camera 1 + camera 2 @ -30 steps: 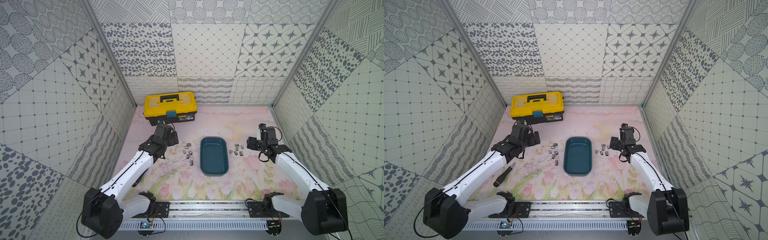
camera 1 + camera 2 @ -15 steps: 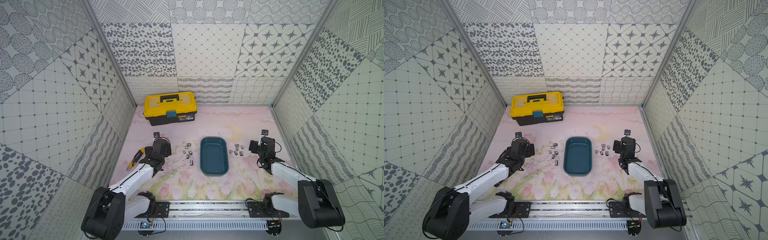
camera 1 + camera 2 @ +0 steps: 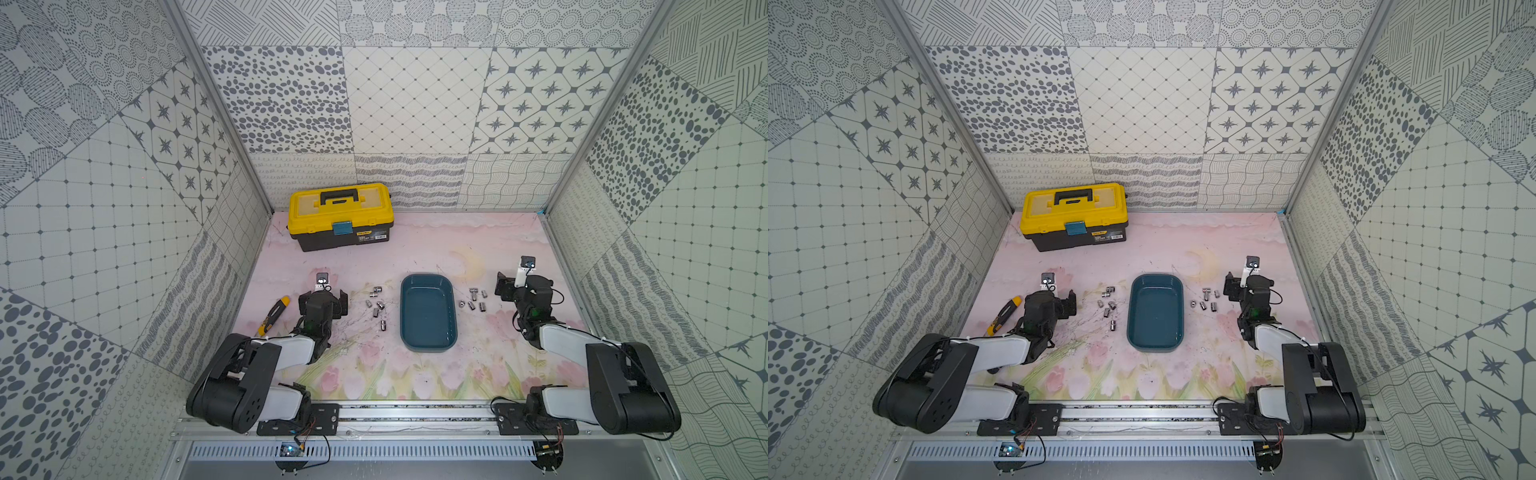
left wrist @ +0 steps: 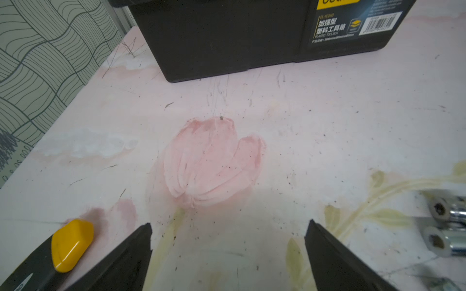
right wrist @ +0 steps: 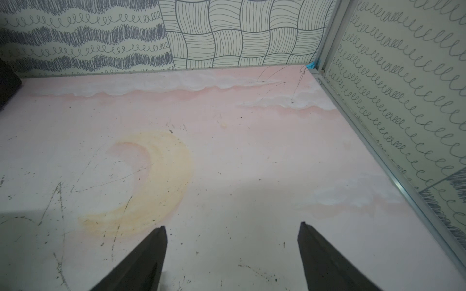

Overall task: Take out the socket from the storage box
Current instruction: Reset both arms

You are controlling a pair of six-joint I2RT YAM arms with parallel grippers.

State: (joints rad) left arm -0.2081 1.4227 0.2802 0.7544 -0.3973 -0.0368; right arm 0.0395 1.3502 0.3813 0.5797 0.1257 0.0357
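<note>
Since the earlier frames the left gripper has come down closer to the table, while the right gripper has hardly changed height; the box, sockets and toolbox have not shifted. The left gripper (image 4: 230, 223) has its jaws spread wide with only bare table (image 3: 436, 245) between them; it holds nothing. The right gripper (image 5: 232, 224) is likewise spread wide over the bare surface and holds nothing. In both top views the box (image 3: 428, 351) lies on the table between the two grippers, its long axis running from front to back, clear of both. All visible sockets lie on the table outside the box. The left sockets (image 3: 377, 306) are scattered between the left gripper and the box wall on that side, near the wall but not touching it. The right sockets (image 3: 473, 300) form a smaller cluster between the opposite wall and the right gripper. The left wrist view shows two of the left sockets lying on their sides at the frame edge, beside one finger (image 4: 335, 257). The screwdriver (image 3: 272, 316) lies on the outer side of the left gripper, near the side wall. The toolbox (image 3: 340, 216) stands shut at the back of the table, well apart from the box.
</note>
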